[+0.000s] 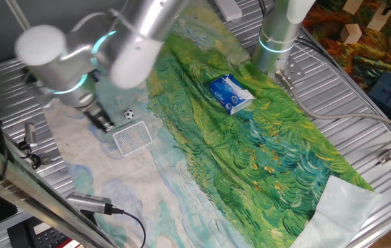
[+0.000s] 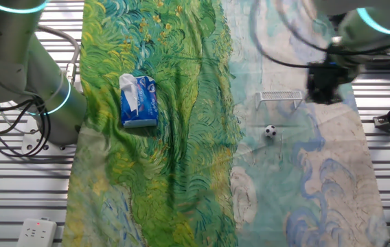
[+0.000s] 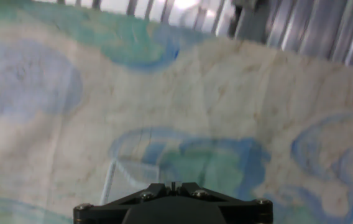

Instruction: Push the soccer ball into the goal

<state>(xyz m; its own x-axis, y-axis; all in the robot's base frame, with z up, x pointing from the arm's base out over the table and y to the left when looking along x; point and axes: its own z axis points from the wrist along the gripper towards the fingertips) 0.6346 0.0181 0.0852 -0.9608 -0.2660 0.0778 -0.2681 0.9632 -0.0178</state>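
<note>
Ball loose on the cloth, pincer low beside the goal.

I see the soccer ball (image 1: 129, 115) lying free on the pale part of the painted cloth (image 1: 250, 148), near the goal (image 1: 132, 137) but apart from it. My pincer (image 1: 104, 124) sits just left of the goal in one fixed view; it looks closed, though blur leaves me unable to tell. A blue-and-white packet (image 1: 230, 94) rests well right on the desk (image 1: 347, 96).
</note>
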